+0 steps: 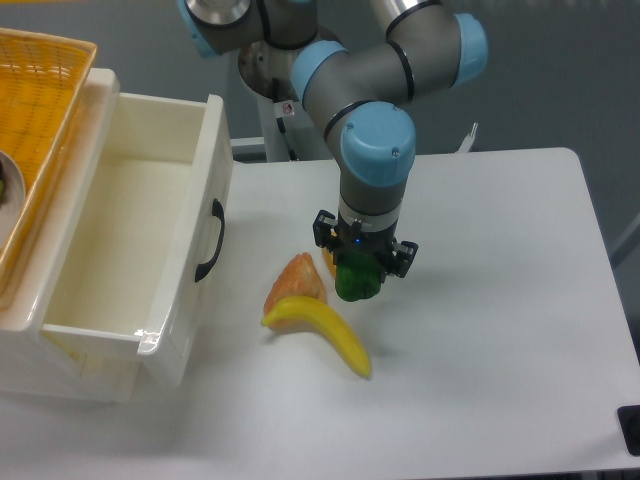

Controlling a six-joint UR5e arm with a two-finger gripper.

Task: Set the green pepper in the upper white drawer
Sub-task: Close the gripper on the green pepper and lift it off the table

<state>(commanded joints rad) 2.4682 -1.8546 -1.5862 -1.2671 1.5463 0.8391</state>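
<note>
The green pepper (357,281) is small, glossy and dark green. It is held in my gripper (360,272), near the middle of the table. My gripper points straight down and is shut on the pepper; whether the pepper rests on the table or is lifted I cannot tell. The upper white drawer (196,215) stands pulled open at the left, with tall cream-white walls and a black curved handle (211,241) on its front. Its inside looks empty. The drawer's front is about a hand's width left of my gripper.
A yellow banana (322,331) lies just in front of the gripper. An orange wedge-shaped fruit piece (296,280) lies between the drawer handle and the pepper. An orange woven basket (40,110) sits on top of the drawer unit at far left.
</note>
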